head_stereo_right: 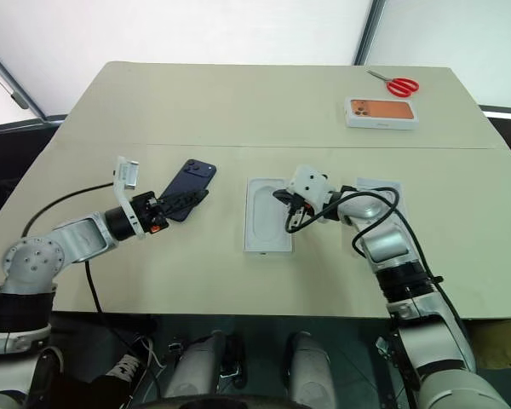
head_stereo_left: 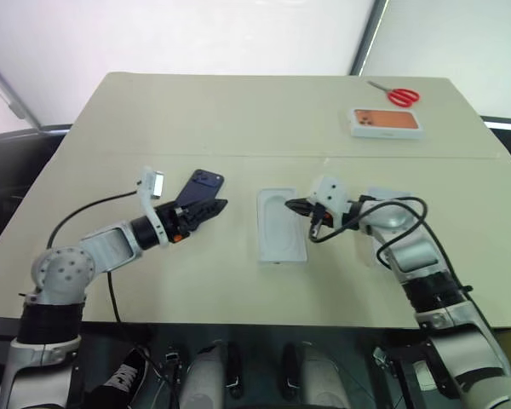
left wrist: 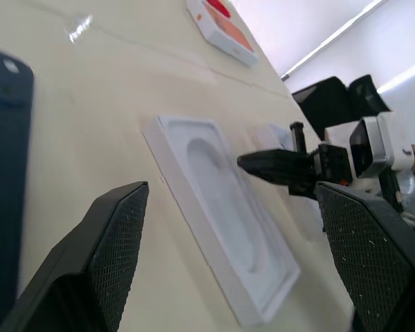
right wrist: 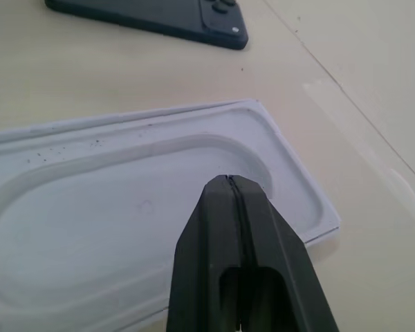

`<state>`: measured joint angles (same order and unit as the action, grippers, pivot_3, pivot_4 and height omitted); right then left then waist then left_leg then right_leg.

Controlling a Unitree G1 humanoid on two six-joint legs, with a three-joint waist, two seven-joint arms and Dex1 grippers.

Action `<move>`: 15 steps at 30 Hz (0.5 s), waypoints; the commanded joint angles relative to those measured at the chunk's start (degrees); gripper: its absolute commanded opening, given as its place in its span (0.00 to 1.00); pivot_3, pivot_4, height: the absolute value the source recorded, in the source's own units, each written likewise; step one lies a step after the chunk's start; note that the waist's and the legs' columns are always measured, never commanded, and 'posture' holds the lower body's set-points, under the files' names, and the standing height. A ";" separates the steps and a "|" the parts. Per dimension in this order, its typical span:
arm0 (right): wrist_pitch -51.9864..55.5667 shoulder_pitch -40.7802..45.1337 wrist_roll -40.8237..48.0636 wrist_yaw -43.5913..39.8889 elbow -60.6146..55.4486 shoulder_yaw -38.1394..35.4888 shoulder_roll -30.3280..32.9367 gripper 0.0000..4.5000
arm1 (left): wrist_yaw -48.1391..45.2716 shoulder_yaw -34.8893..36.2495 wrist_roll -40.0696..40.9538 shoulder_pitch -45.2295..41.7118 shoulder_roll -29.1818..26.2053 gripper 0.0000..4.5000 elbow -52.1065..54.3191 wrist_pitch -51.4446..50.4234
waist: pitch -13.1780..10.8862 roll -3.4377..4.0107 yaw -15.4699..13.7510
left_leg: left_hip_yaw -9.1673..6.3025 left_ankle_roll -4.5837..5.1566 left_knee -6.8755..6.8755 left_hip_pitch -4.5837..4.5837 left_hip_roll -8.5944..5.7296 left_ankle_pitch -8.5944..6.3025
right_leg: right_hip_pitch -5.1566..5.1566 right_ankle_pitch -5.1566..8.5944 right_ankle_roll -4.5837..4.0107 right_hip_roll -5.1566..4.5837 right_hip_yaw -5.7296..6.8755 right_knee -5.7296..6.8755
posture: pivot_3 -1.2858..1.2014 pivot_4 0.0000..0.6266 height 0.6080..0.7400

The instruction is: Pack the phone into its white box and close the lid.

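The dark navy phone (head_stereo_left: 201, 185) lies flat on the table, left of centre. My left gripper (head_stereo_left: 207, 209) hovers at the phone's near end, open and empty; in the left wrist view the phone (left wrist: 3, 173) lies outside the fingers (left wrist: 117, 242). A white box base with an oval recess lies mid-table. My right gripper (head_stereo_right: 279, 195) is shut, with nothing in it, just over the base's right edge (right wrist: 290, 180). A white cardboard piece (head_stereo_right: 381, 185) lies under my right forearm, mostly hidden. I cannot tell whether it is the lid.
A white box with an orange phone picture (head_stereo_left: 386, 122) sits at the far right, with red scissors (head_stereo_left: 400, 95) just behind it. A seam (head_stereo_left: 264, 155) crosses the beige tabletop. Black cables loop off both wrists.
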<state>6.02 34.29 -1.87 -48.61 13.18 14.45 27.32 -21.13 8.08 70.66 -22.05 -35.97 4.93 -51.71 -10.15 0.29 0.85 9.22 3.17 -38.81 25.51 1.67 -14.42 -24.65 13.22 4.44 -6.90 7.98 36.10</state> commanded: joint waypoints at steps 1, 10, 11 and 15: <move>-2.79 1.99 -4.17 1.98 1.42 2.49 -0.94 0.01 | -2.35 2.54 -2.95 -0.72 0.51 0.90 -0.19 1.66 | 0.00 0.00 0.01 | 0.00 -0.01 0.02 0.00 0.00 0.01 | 0.00 -0.02 0.04 0.02 0.00 0.00 | 0.52 0.24 0.98; -3.47 -0.99 -3.52 -4.67 -1.68 4.44 0.92 0.01 | -2.19 4.48 -4.95 0.98 2.72 0.90 1.82 0.22 | 0.00 -0.01 0.03 | 0.00 0.00 0.02 -0.08 -0.01 0.02 | 0.11 -0.09 0.17 0.08 0.00 0.01 | 0.52 0.24 0.98; -3.79 -0.45 -4.32 -3.11 -0.52 4.13 0.39 0.01 | -1.68 4.71 -5.08 0.85 3.27 0.90 1.32 0.06 | 0.00 -0.01 0.04 | 0.00 0.01 0.02 -0.08 0.00 0.02 | 0.10 -0.09 0.17 0.09 0.00 0.01 | 0.52 0.24 0.98; -5.24 1.79 -4.91 1.12 2.21 1.94 -0.71 0.01 | -0.60 5.58 -5.67 0.00 4.32 0.90 0.06 -0.78 | 0.00 -0.01 0.02 | 0.00 -0.01 0.00 -0.09 0.00 0.03 | 0.11 -0.09 0.17 0.11 0.02 0.03 | 0.52 0.24 0.98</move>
<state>1.69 34.32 -6.66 -48.96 15.42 18.62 26.84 -21.82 11.61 64.87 -20.90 -31.56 4.46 -52.42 -10.15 0.28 0.86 9.22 3.16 -38.81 25.43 1.67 -14.38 -24.55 13.13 4.61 -6.79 8.00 36.13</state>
